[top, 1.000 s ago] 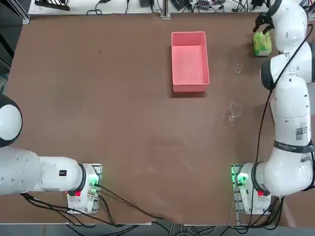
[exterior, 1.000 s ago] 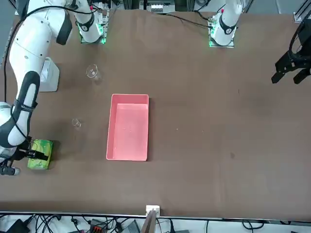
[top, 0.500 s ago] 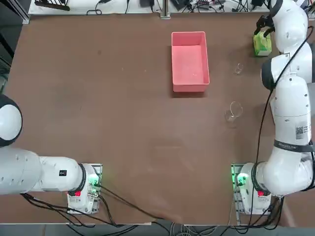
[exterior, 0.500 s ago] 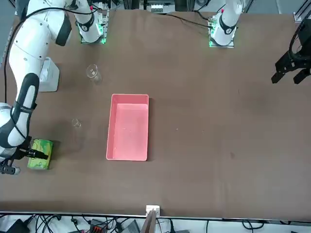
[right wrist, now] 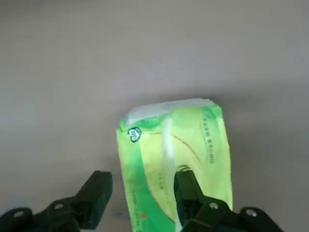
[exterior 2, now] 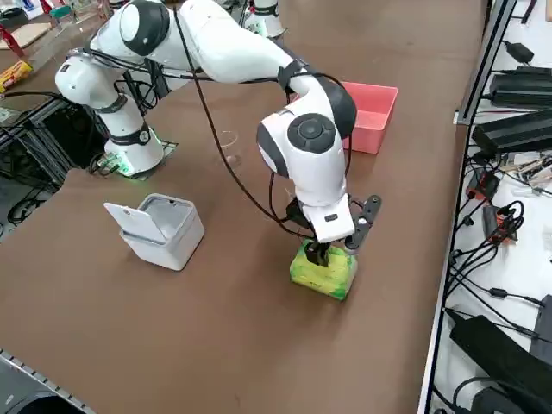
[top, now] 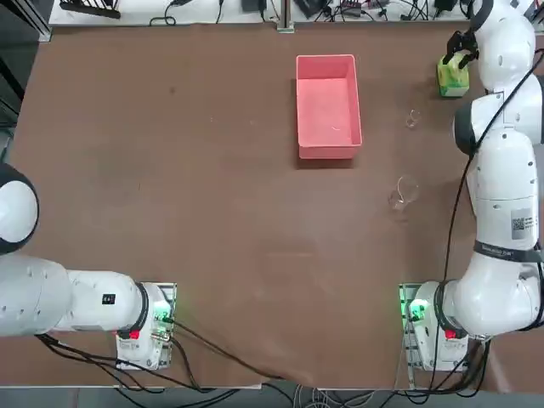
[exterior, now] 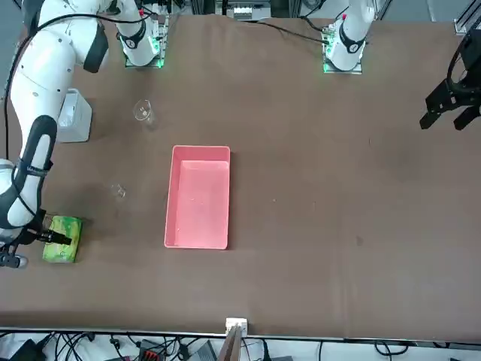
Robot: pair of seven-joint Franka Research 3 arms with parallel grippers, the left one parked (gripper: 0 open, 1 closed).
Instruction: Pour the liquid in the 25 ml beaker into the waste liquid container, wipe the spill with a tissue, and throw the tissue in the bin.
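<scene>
My right gripper (right wrist: 142, 191) hangs open just above the green tissue pack (right wrist: 174, 164), one finger (right wrist: 189, 186) over the pack's top and the other beside it. The pack lies at the far right of the table (top: 453, 78) (exterior: 62, 229) (exterior 2: 323, 271), with the gripper (exterior 2: 324, 253) right over it. The tissue is out of view; only a white seam runs along the pack's top. The tiny 25 ml beaker (top: 412, 118) (exterior: 117, 190) stands between the pack and the pink waste liquid container (top: 327, 106) (exterior: 198, 197). The pale grey bin (exterior 2: 159, 228) (exterior: 71, 114) stands with its lid up.
A larger clear glass beaker (top: 405, 191) (exterior: 143, 113) (exterior 2: 228, 142) stands nearer my base. Cables and power strips (exterior 2: 509, 129) lie beyond the table's far edge, close to the pack. My right arm (top: 501, 170) stretches along the table's right edge.
My right wrist has shifted a little toward the table's right edge, staying over the tissue pack. The beakers, tray and pack have not moved.
</scene>
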